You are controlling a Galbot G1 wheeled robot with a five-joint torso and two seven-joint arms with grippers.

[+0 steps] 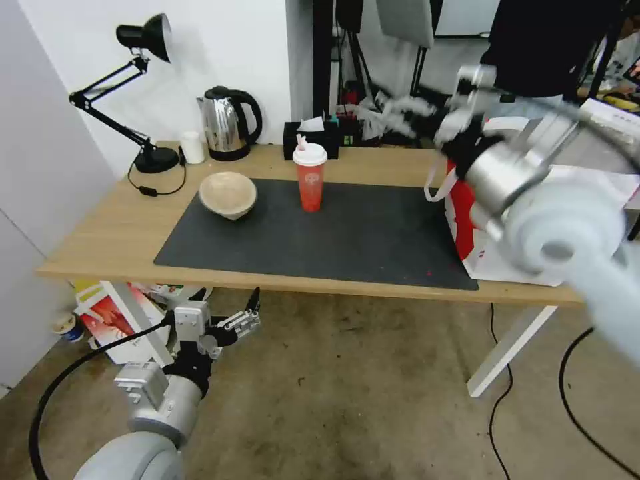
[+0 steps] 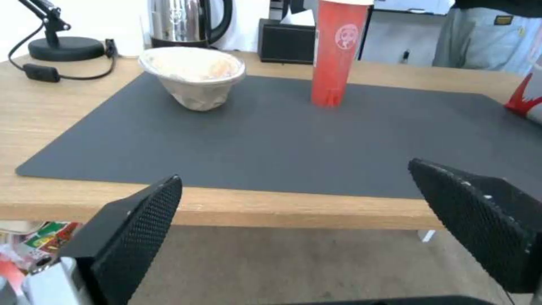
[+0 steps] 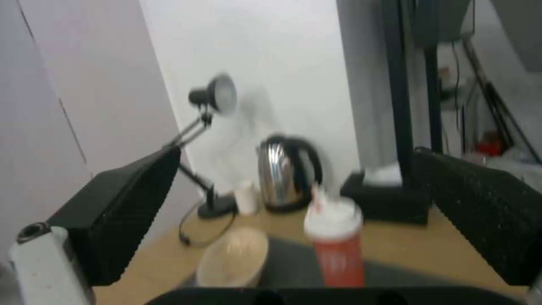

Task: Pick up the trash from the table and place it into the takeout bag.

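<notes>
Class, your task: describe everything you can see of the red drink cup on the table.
The red drink cup is tall, tapered and translucent red, with a white domed lid, a straw tip poking from the lid and a pale round logo on its side. It stands upright on the dark grey mat, apart from the beige bowl on the mat. Only the mat touches it; neither gripper is near it.

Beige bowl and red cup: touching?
Apart. The head view shows bare dark mat between the beige bowl and the red cup.
</notes>
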